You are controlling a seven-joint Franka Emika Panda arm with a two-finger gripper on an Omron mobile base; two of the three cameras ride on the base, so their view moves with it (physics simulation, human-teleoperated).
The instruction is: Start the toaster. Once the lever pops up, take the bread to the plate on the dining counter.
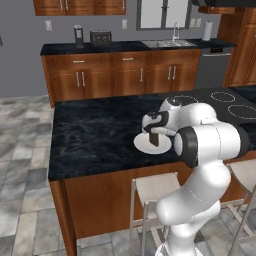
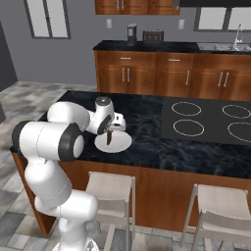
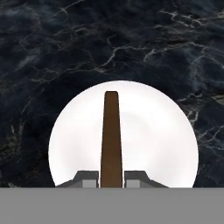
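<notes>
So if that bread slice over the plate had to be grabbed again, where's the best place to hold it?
Probably the way the gripper holds the bread now: by its upper edge, from above, one finger on each broad flat face. The slice stands on edge over the plate, so its thin width fits between the fingers and its lower end stays free.

Glossy black marbled counter (image 1: 95, 135) on a wood base; smooth matt white plate (image 3: 166, 144); matt brown bread (image 3: 111, 140).
</notes>
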